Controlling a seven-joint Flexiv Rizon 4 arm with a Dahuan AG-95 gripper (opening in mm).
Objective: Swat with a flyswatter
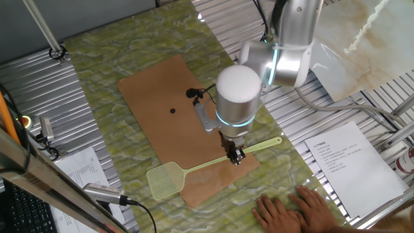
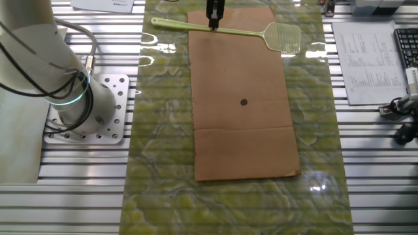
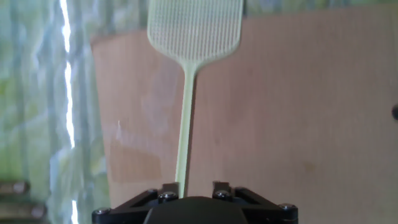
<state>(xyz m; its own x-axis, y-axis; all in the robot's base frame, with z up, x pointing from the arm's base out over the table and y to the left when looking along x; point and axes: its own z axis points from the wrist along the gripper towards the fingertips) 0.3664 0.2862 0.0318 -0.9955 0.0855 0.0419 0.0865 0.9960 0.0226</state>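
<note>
The pale yellow-green flyswatter (image 1: 210, 164) lies flat across the near end of the brown board (image 1: 158, 90), with its mesh head off the board's left corner. In the other fixed view it lies along the far edge of the board (image 2: 241, 143), and the flyswatter (image 2: 245, 29) has its head to the right. My gripper (image 1: 236, 157) is down at the handle, about a third of the way in from its free end. In the hand view the handle (image 3: 186, 112) runs up from between the fingers, close to the left one, and the gripper (image 3: 194, 185) looks open around it.
A small black dot (image 2: 243, 102) sits mid-board. A person's hand (image 1: 291, 210) rests on the green mat near the front edge. A printed sheet (image 1: 343, 158) lies to the right. The arm's base (image 2: 85, 111) stands to the left of the mat.
</note>
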